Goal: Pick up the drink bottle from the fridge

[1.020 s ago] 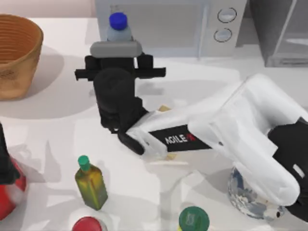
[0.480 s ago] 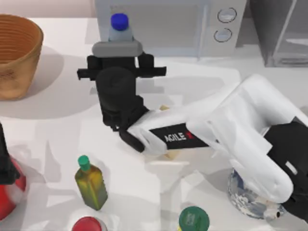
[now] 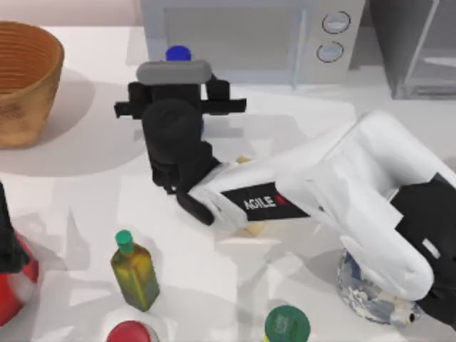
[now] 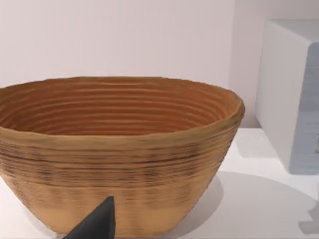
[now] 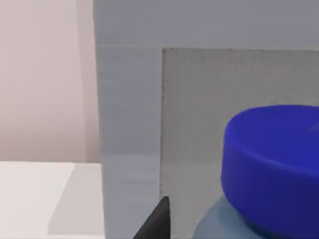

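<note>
The drink bottle's round blue cap point(image 3: 178, 53) peeks out just beyond my right gripper point(image 3: 173, 72), close against the front of the pale grey microwave point(image 3: 285, 35). My right arm reaches across the table from the right, and its black wrist hides the bottle's body from above. In the right wrist view the blue cap point(image 5: 273, 164) looms large and very near, with a pale bluish shoulder below it. The fridge point(image 3: 417, 50), a dark grey cabinet with a see-through door, stands at the back right, far from the bottle. My left arm point(image 3: 6, 231) is parked at the left edge.
A woven basket point(image 3: 25, 78) sits at the back left and faces the left wrist camera point(image 4: 114, 149). Near the front stand an olive-green square bottle point(image 3: 135, 274), a red-capped bottle point(image 3: 130, 333), a green-lidded can point(image 3: 286, 324) and a red object point(image 3: 14, 285).
The blue cap has dropped lower and closer to my right gripper's wrist, and it looks smaller than before. The right arm itself has hardly shifted.
</note>
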`<state>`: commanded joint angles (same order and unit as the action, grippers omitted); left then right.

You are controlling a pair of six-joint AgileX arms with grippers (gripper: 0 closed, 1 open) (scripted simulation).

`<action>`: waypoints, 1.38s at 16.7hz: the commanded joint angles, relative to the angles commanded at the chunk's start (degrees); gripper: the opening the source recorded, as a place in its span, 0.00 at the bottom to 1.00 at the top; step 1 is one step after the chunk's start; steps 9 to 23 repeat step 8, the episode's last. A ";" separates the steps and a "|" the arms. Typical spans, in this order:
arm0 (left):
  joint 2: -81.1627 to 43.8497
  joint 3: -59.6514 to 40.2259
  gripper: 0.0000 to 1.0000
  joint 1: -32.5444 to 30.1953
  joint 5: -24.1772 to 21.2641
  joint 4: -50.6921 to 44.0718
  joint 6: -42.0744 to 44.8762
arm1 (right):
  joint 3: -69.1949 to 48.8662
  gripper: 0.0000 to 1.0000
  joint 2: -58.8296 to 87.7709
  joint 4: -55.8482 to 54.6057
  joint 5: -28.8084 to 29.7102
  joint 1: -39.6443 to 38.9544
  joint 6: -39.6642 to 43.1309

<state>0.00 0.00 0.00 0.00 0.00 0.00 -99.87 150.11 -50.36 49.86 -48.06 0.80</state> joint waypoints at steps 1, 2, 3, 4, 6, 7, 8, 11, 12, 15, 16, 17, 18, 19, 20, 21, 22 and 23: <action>0.00 0.00 1.00 0.00 0.00 0.00 0.00 | 0.00 0.90 0.00 0.00 0.00 0.00 0.00; 0.00 0.00 1.00 0.00 0.00 0.00 0.00 | 0.00 0.98 0.00 0.00 0.00 0.00 0.00; 0.00 0.00 1.00 0.00 0.00 0.00 0.00 | 0.00 1.00 0.00 0.00 0.00 0.00 0.00; 0.00 0.00 1.00 0.00 0.00 0.00 0.00 | 0.00 1.00 0.00 0.00 0.00 0.00 0.00; 0.00 0.00 1.00 0.00 0.00 0.00 0.00 | 0.00 1.00 0.00 0.00 0.00 0.00 0.00; 0.00 0.00 1.00 0.00 0.00 0.00 0.00 | 0.00 1.00 0.00 0.00 0.00 0.00 0.00; 0.00 0.00 1.00 0.00 0.00 0.00 0.00 | 0.00 1.00 0.00 0.00 0.00 0.00 0.00; 0.00 0.00 1.00 0.00 0.00 0.00 0.00 | 0.00 1.00 0.00 0.00 0.00 0.00 0.00; 0.00 0.00 1.00 0.00 0.00 0.00 0.00 | 0.00 1.00 0.00 0.00 0.00 0.00 0.00; 0.00 0.00 1.00 0.00 0.00 0.00 0.00 | 0.00 1.00 0.00 0.00 0.00 0.00 0.00; 0.00 0.00 1.00 0.00 0.00 0.00 0.00 | 0.00 1.00 0.00 0.00 0.00 0.00 0.00; 0.00 0.00 1.00 0.00 0.00 0.00 0.00 | 0.00 1.00 0.00 0.00 0.00 0.00 0.00; 0.00 0.00 1.00 0.00 0.00 0.00 0.00 | 0.00 1.00 0.00 0.00 0.00 0.00 0.00; 0.00 0.00 1.00 0.00 0.00 0.00 0.00 | 0.00 1.00 0.00 0.00 0.00 0.00 0.00; 0.00 0.00 1.00 0.00 0.00 0.00 0.00 | 0.00 1.00 0.00 0.00 0.00 0.00 0.00; 0.00 0.00 1.00 0.00 0.00 0.00 0.00 | 0.00 1.00 0.00 0.00 0.00 0.00 0.00; 0.00 0.00 1.00 0.00 0.00 0.00 0.00 | 0.00 1.00 0.00 0.00 0.00 0.00 0.00; 0.00 0.00 1.00 0.00 0.00 0.00 0.00 | 0.00 1.00 0.00 0.00 0.00 0.00 0.00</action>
